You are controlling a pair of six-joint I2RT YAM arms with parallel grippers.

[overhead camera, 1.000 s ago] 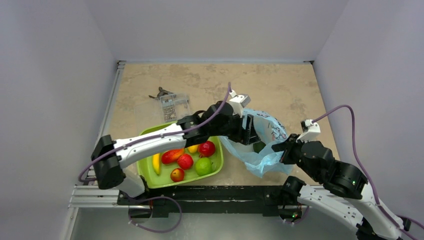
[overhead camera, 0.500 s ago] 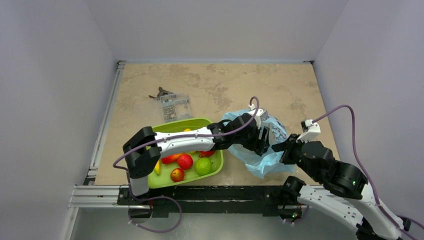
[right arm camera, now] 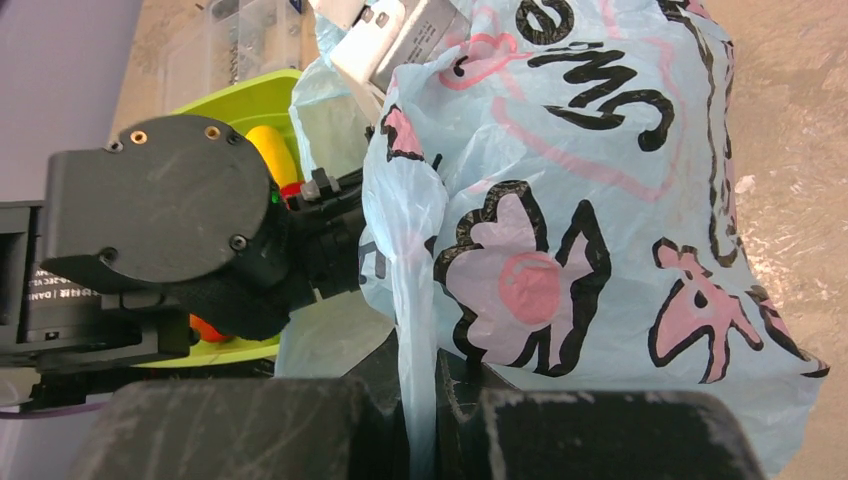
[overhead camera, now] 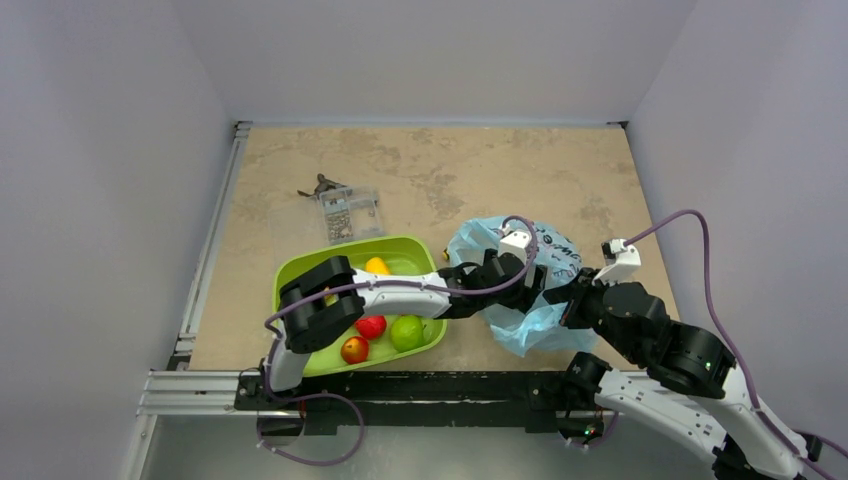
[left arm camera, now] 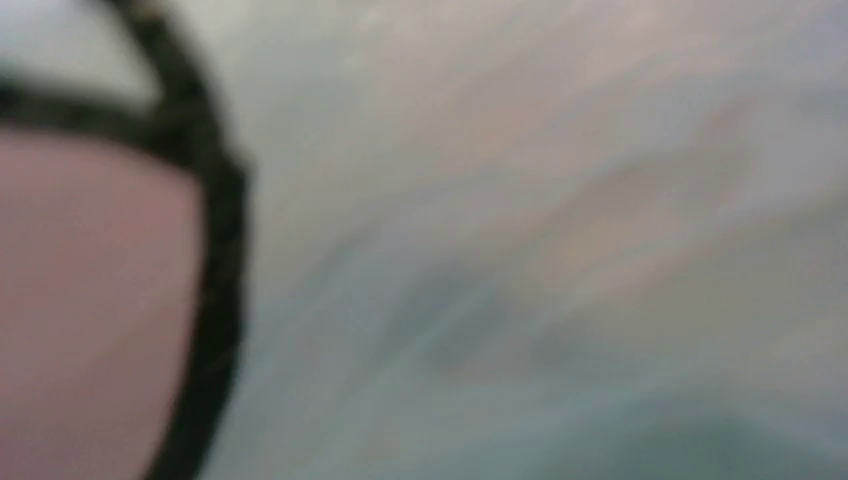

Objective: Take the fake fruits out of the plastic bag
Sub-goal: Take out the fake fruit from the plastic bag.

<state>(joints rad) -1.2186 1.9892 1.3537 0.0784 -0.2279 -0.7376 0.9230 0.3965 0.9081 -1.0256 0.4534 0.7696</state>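
- Beige, marbled stone-look tabletop (overhead camera: pixel 560 170).
- Lime-green rectangular plastic tray (overhead camera: pixel 400 242) lies near the front edge, left of centre.
- Thin, crinkly light blue plastic bag (overhead camera: pixel 560 255) rests just right of the tray.
- Clear plastic box (overhead camera: pixel 348 212) sits just behind the tray, with a small dark object (overhead camera: pixel 320 186) at its far left corner.

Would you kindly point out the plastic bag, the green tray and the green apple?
plastic bag (right arm camera: pixel 600 200), right wrist view, printed side.
green tray (overhead camera: pixel 400 245), top external view, far edge.
green apple (overhead camera: pixel 406 332), top external view, upper surface.
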